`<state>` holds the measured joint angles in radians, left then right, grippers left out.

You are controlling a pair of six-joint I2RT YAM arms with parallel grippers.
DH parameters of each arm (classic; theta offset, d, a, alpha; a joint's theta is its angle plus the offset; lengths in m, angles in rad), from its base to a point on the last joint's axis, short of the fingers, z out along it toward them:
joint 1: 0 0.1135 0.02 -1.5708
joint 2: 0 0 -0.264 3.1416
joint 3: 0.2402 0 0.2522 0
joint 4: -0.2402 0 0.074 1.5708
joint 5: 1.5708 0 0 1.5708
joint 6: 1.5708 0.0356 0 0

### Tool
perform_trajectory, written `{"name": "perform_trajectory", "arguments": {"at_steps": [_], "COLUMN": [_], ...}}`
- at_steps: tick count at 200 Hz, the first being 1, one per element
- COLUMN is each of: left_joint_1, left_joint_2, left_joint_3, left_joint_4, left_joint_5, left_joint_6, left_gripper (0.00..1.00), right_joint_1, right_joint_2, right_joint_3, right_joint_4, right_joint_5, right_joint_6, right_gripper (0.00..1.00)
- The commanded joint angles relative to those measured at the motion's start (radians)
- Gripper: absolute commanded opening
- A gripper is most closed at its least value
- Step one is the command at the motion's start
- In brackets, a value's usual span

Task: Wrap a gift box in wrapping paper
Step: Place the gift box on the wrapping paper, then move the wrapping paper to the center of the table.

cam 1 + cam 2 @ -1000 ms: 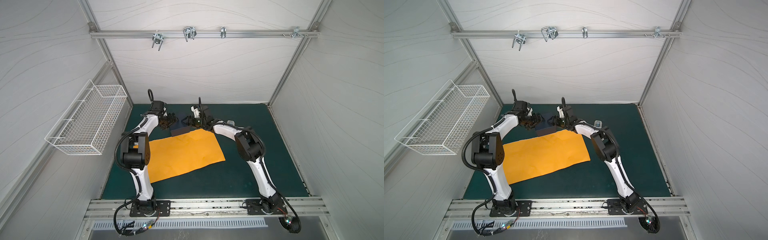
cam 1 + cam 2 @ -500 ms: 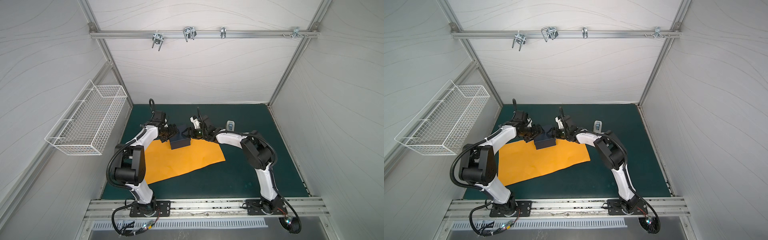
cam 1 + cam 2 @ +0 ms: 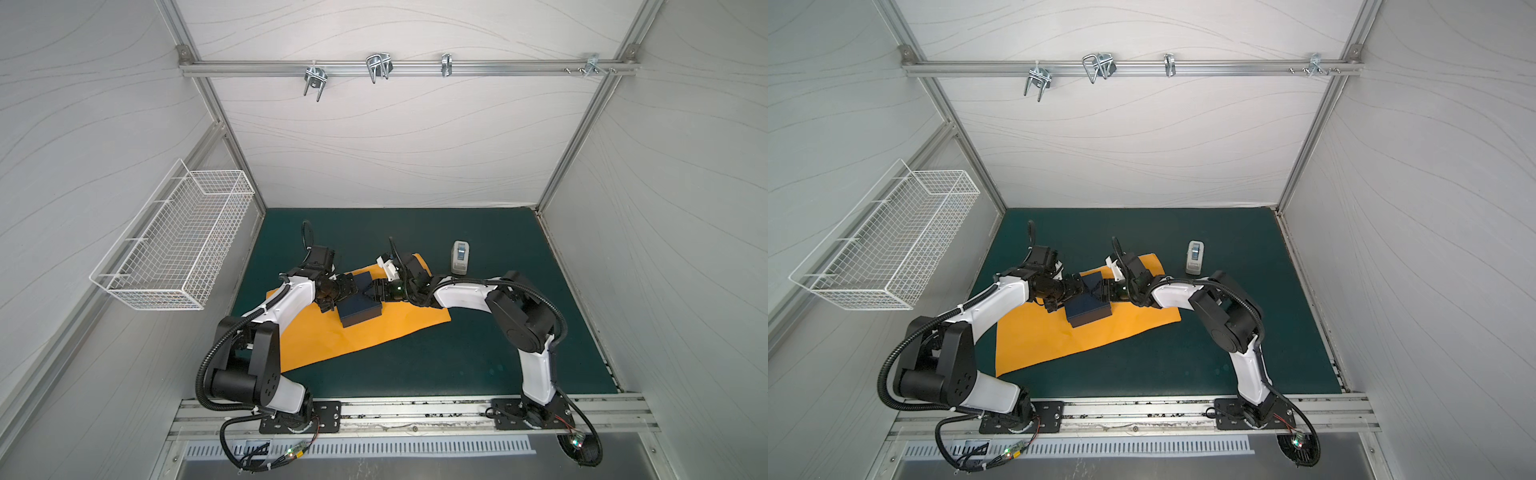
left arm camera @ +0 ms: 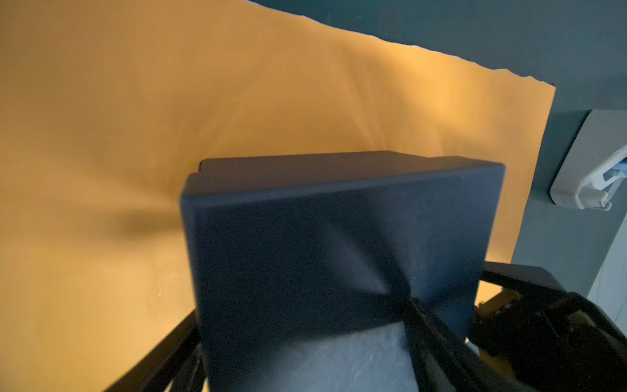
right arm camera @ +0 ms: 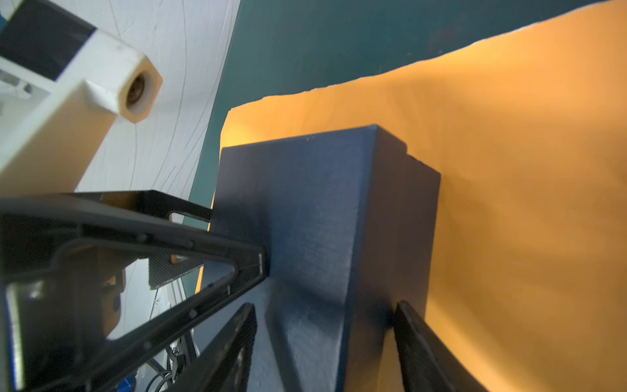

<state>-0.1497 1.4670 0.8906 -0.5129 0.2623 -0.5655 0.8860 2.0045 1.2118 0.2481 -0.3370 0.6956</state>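
Gift box [image 3: 359, 307] sits on wrapping paper [image 3: 332, 343] between left gripper [image 3: 350, 291], right gripper [image 3: 368, 293].

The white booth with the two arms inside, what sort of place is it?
Probably a robot test cell, not a home: plain white panels on an aluminium frame enclose it, the left arm and right arm are bolted to its front rail, with a gift box and wrapping paper between them.

Moved: gift box [image 3: 358, 305].
From the far edge of the wrapping paper [image 3: 332, 345] to well onto the sheet, nearer the front.
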Motion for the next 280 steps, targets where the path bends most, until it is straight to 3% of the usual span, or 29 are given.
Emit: {"name": "perform_trajectory", "arguments": {"at_steps": [1,65,105,139,188,229,257,280], "left_joint_1": [-0.016,-0.001,-0.001,-0.001,-0.002,-0.002,-0.003,-0.002], "left_joint_2": [-0.002,0.008,-0.037,-0.048,-0.085,-0.140,-0.160,-0.169], "left_joint_3": [-0.021,-0.007,-0.032,-0.044,-0.073,-0.118,-0.131,-0.133], "left_joint_4": [0.020,-0.015,-0.031,-0.032,-0.001,0.084,0.106,0.108], "left_joint_5": [-0.012,-0.054,-0.067,-0.058,-0.048,-0.058,-0.065,-0.069], "left_joint_6": [-0.001,0.027,0.037,0.049,0.040,-0.004,-0.016,-0.016], "left_gripper": [0.89,0.91,0.93,0.93,0.94,0.94,0.94,0.94], "right_joint_1": [0.053,0.033,-0.116,-0.271,-0.408,-0.378,-0.245,-0.152], "right_joint_2": [-0.055,-0.133,-0.309,-0.553,-0.774,-0.920,-1.048,-1.049], "right_joint_3": [-0.018,-0.083,-0.203,-0.400,-0.697,-0.836,-0.914,-0.953], "right_joint_4": [0.070,0.023,-0.094,-0.264,-0.241,-0.175,-0.162,-0.084], "right_joint_5": [-0.039,0.000,-0.019,0.058,-0.010,-0.016,0.148,0.256], "right_joint_6": [-0.010,-0.024,-0.028,-0.039,0.033,0.204,0.347,0.440], "right_gripper": [0.66,0.70,0.71,0.71,0.74,0.78,0.85,0.87]}}
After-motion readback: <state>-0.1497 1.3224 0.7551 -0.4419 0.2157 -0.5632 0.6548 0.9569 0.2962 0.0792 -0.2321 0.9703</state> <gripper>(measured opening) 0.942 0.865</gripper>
